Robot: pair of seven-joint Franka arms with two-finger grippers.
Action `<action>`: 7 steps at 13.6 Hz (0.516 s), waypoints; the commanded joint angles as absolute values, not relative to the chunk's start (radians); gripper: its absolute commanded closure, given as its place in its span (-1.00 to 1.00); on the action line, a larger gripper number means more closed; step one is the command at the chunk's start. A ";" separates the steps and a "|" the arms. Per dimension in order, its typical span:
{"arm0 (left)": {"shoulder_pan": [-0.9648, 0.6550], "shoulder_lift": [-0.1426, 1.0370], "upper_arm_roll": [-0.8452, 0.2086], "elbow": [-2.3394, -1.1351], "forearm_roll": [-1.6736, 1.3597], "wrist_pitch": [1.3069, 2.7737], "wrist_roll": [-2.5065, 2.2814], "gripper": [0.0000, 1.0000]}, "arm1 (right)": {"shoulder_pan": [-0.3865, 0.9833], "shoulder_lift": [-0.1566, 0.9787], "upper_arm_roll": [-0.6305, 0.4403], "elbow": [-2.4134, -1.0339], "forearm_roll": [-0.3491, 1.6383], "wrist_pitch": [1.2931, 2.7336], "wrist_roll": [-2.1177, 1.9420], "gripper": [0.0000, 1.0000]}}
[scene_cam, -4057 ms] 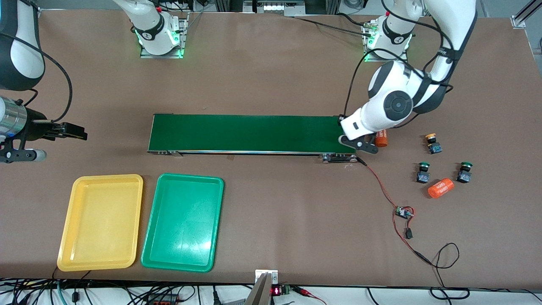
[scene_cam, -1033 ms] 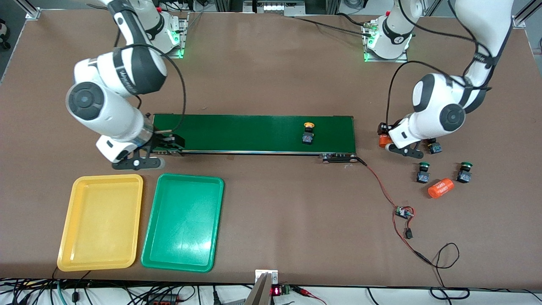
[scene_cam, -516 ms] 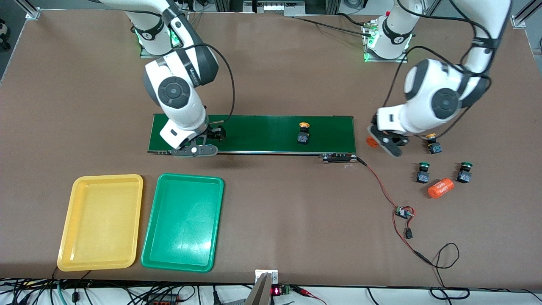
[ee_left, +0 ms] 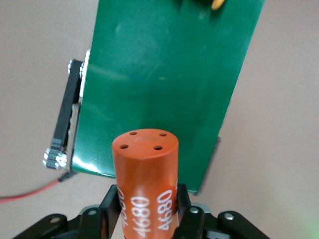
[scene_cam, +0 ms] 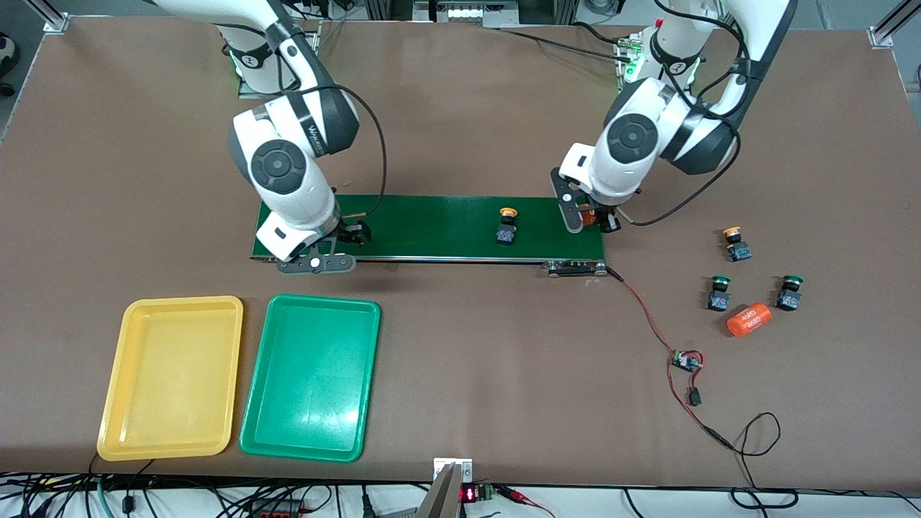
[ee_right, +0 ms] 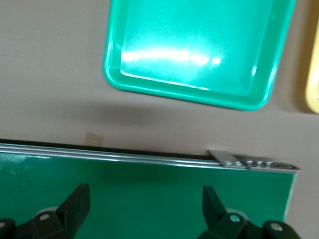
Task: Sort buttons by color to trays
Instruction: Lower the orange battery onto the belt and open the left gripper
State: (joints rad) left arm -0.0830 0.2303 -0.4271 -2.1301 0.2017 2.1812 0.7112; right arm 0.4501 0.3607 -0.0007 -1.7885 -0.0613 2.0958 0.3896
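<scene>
Our left claw (ee_left: 145, 211) pinches an orange cylinder with white numbers (ee_left: 146, 179) over the end of the long dark-green belt (scene_cam: 432, 226). Farther along that belt sits a small button with a yellow cap (scene_cam: 507, 226). Our right claw (scene_cam: 344, 241) is spread wide and empty over the belt's other end, with the green plastic tray (scene_cam: 311, 378) and the yellow plastic tray (scene_cam: 173, 378) below it on the brown surface (scene_cam: 468, 374). Three more buttons (scene_cam: 737, 244) lie past the left claw, off the belt. We think the buttons are light, hard and tippy, so grab the blocky body.
</scene>
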 commanded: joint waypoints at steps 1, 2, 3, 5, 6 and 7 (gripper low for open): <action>-0.097 0.301 -0.426 -2.089 0.290 2.221 0.791 0.99 | 0.373 0.211 0.011 -1.948 -0.066 2.121 0.325 -1.00; -0.103 0.310 -0.426 -2.088 0.299 2.227 0.813 0.99 | 0.361 0.165 0.014 -2.010 -0.064 2.140 0.325 -1.00; -0.109 0.313 -0.426 -2.089 0.307 2.236 0.819 0.98 | 0.351 0.122 0.018 -2.070 -0.064 2.172 0.327 -1.00; -0.133 0.333 -0.426 -2.089 0.310 2.259 0.824 0.89 | 0.316 0.065 0.060 -2.167 -0.060 2.242 0.344 -1.00; -0.140 0.339 -0.426 -2.089 0.307 2.263 0.810 0.49 | 0.295 0.049 0.089 -2.198 -0.057 2.273 0.348 -1.00; -0.141 0.341 -0.426 -2.089 0.307 2.264 0.808 -0.41 | 0.290 0.041 0.106 -2.213 -0.055 2.292 0.382 -1.00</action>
State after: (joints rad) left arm -0.1297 0.3242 -0.4280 -2.1127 0.2831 2.2652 0.8072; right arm 0.3254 0.0987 0.0519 -2.1294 -0.0602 2.2322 0.3444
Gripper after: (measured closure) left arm 0.502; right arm 0.000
